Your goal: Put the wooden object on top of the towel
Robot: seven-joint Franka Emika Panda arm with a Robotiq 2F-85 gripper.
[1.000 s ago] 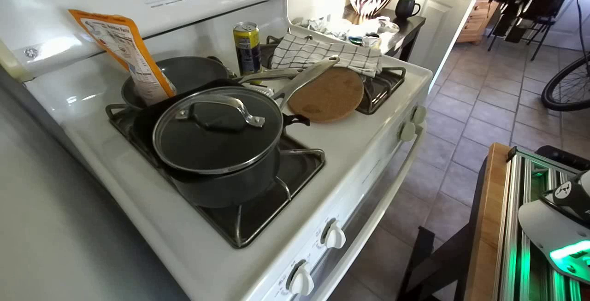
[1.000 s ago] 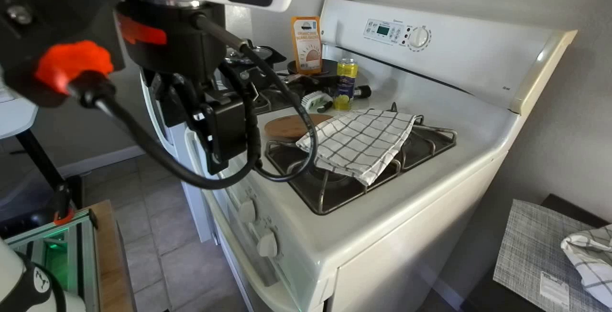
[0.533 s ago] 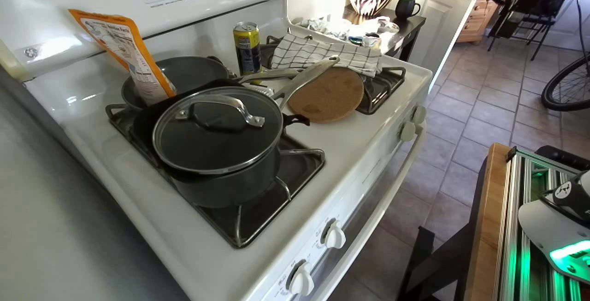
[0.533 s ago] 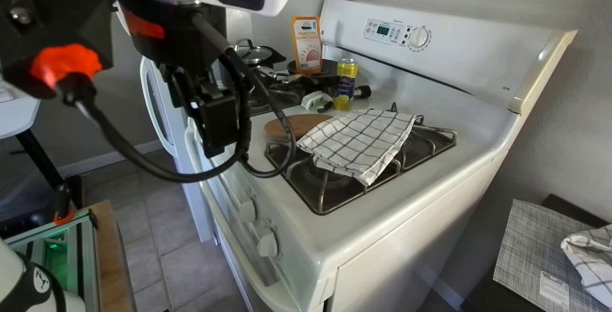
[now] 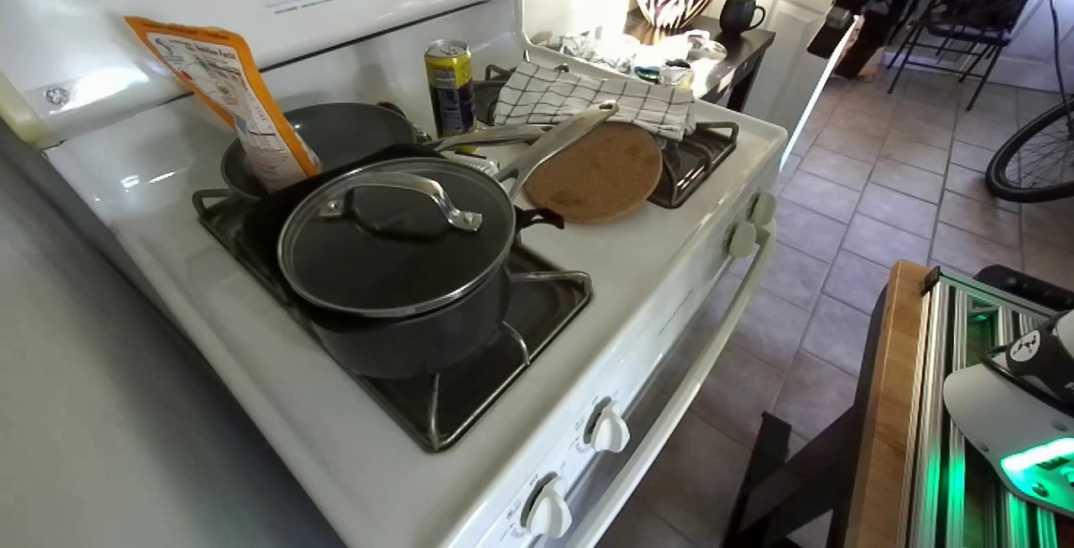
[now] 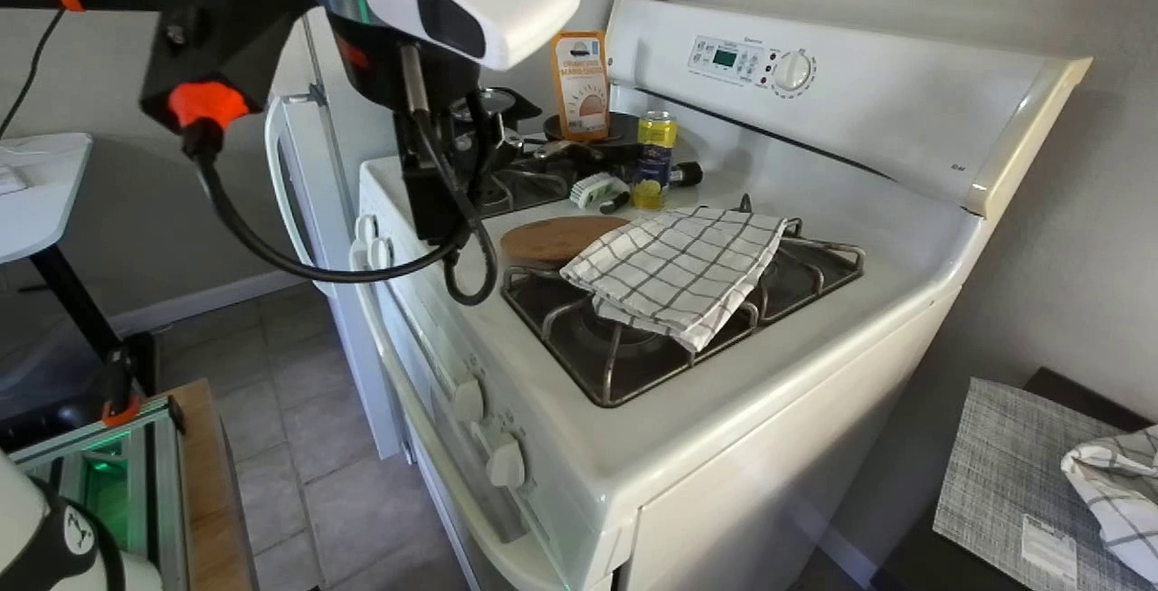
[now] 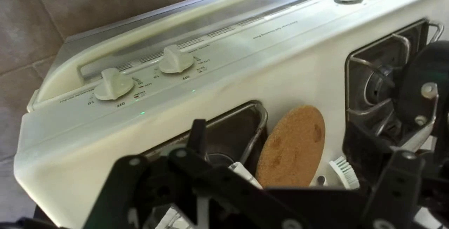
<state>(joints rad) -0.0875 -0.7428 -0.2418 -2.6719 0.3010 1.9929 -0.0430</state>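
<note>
My gripper (image 7: 303, 142) spread wide, empty; I should pinch wooden disc (image 7: 294, 146) by its rim, lift level, lay flat on towel (image 6: 674, 267)

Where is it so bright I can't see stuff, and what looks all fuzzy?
In an exterior view, strong light washes out part of the small table, and white glare shines on the stove's back panel; in the wrist view, the fingers look dark and a bit fuzzy, while the wooden board looks clearer.
</note>
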